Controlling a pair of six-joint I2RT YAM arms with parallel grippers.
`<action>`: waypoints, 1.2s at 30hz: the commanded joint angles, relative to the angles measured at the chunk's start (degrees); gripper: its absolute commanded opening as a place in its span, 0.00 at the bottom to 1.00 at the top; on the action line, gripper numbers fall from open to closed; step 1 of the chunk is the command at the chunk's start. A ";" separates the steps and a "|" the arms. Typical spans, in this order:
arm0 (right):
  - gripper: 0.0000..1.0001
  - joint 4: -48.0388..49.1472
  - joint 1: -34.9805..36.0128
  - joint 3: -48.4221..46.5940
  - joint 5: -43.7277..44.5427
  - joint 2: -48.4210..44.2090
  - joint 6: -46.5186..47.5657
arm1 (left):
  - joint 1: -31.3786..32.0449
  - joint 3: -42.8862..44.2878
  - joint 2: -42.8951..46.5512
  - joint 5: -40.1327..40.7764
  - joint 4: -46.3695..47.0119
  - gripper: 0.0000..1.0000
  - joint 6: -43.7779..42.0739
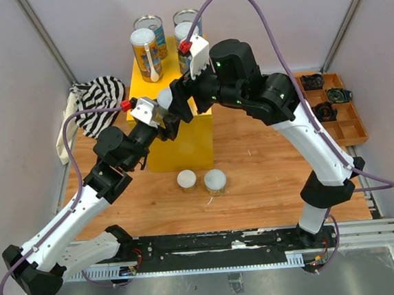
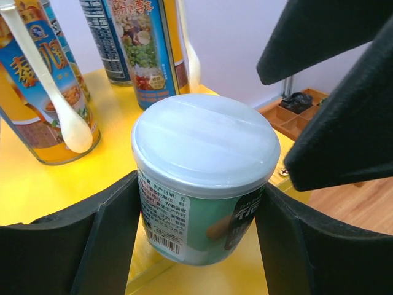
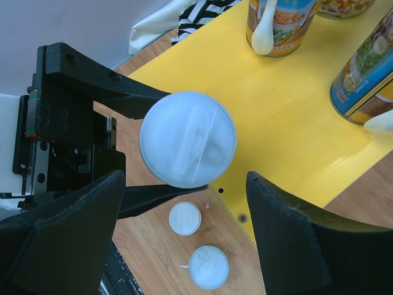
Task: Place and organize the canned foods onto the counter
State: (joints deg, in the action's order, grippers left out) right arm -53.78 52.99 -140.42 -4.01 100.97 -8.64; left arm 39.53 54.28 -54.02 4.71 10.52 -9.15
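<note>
Yellow counter (image 1: 183, 149) has four tall cans (image 1: 145, 52) at its far end, and two short cans (image 1: 187, 180) sit just in front of it. Left wrist: left gripper (image 2: 196, 203) is clamped on a seventh, white-lidded can (image 2: 202, 141) at the counter's near edge. Right wrist: right gripper (image 3: 184, 184) is spread wide, empty, above that can.

Lower centre: a short white-lidded can (image 2: 202, 178), green-labelled, is clasped between the fingers of the left gripper (image 2: 196, 215), at the edge of the yellow counter (image 2: 37, 190). Upper left: a tall orange can (image 2: 34, 74), white spoon (image 2: 58, 107) attached, and a tall blue can (image 2: 144, 49) are stood.
</note>
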 commanded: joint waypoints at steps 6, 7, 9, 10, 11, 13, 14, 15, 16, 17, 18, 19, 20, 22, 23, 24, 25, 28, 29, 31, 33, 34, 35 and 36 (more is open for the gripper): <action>0.81 3.69 -0.29 4.96 2.95 -5.51 -0.32 | 0.21 0.12 1.96 4.82 6.29 0.40 2.37; 0.81 3.95 -0.34 5.51 3.18 -5.95 -0.32 | 0.12 0.17 1.98 4.98 6.34 0.40 2.55; 0.81 4.58 -0.32 6.52 3.59 -6.72 -0.32 | -0.10 0.50 1.86 5.53 5.95 0.39 3.17; 0.81 4.73 -0.33 6.86 3.84 -7.03 -0.30 | -0.41 0.74 1.74 5.88 5.66 0.39 3.58; 0.81 4.88 -0.40 7.22 4.03 -7.42 -0.32 | -0.81 0.98 1.68 6.17 5.39 0.39 4.12; 0.81 5.27 -0.43 8.19 4.35 -8.13 -0.24 | -1.82 1.38 1.61 6.27 4.77 0.37 5.21; 0.81 5.53 -0.36 8.79 4.50 -8.53 -0.23 | -2.33 1.57 1.56 6.34 4.53 0.36 5.71; 0.81 5.79 -0.37 9.46 4.61 -8.93 -0.23 | -2.75 1.72 1.56 6.43 4.32 0.36 6.06; 0.81 6.05 -0.43 10.04 4.74 -9.37 -0.23 | -3.10 1.90 1.48 6.68 3.98 0.36 6.31; 0.81 6.24 -0.36 10.60 4.70 -9.71 -0.23 | -3.44 2.10 1.50 6.95 3.62 0.36 6.42; 0.81 6.45 -0.35 11.28 4.77 -10.05 -0.19 | -3.87 2.33 1.46 7.25 3.20 0.36 6.66; 0.81 6.57 -0.41 11.72 4.85 -10.39 -0.23 | -4.30 2.54 1.38 7.32 2.85 0.36 7.02; 0.81 6.72 -0.43 12.13 4.81 -10.65 -0.23 | -4.84 2.64 1.37 7.15 2.54 0.36 7.44; 0.81 6.84 -0.46 12.63 4.80 -10.93 -0.15 | -6.10 2.54 1.28 6.27 2.37 0.36 8.42; 0.81 6.92 -0.45 12.90 4.86 -11.24 -0.15 | -6.71 2.66 1.13 5.68 2.28 0.36 8.77; 0.81 6.91 -0.48 13.09 4.81 -11.38 -0.14 | -7.34 2.75 1.04 5.33 2.16 0.36 9.24; 0.81 6.89 -0.45 13.38 4.82 -11.46 -0.08 | -7.96 2.81 0.94 5.05 2.02 0.36 9.63; 0.81 7.00 -0.46 14.06 4.67 -11.95 -0.06 | -9.57 3.01 0.67 4.50 1.80 0.36 10.91; 0.81 7.05 -0.46 14.41 4.58 -12.12 -0.06 | -10.04 3.10 0.55 4.13 1.65 0.36 11.33; 0.81 7.42 -0.48 15.36 4.38 -12.64 -0.14 | -10.94 3.43 0.22 3.66 1.45 0.36 11.77; 0.81 7.78 -0.49 16.43 4.28 -13.19 -0.14 | -11.58 3.67 -0.05 3.29 1.43 0.36 12.11; 0.81 7.95 -0.44 16.96 4.27 -13.51 -0.08 | -11.84 3.77 -0.22 2.95 1.47 0.36 12.20; 0.81 8.06 -0.47 17.46 4.26 -13.78 -0.06 | -12.03 3.87 -0.44 2.60 1.39 0.36 12.24; 0.81 8.12 -0.44 18.00 4.20 -14.04 -0.06 | -12.24 4.16 -0.74 2.28 1.18 0.36 12.37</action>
State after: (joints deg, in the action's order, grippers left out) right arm -47.57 52.95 -124.07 0.03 89.14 -8.73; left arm 28.27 55.13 -54.52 8.84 8.14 1.96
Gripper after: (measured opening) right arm 0.811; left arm 0.709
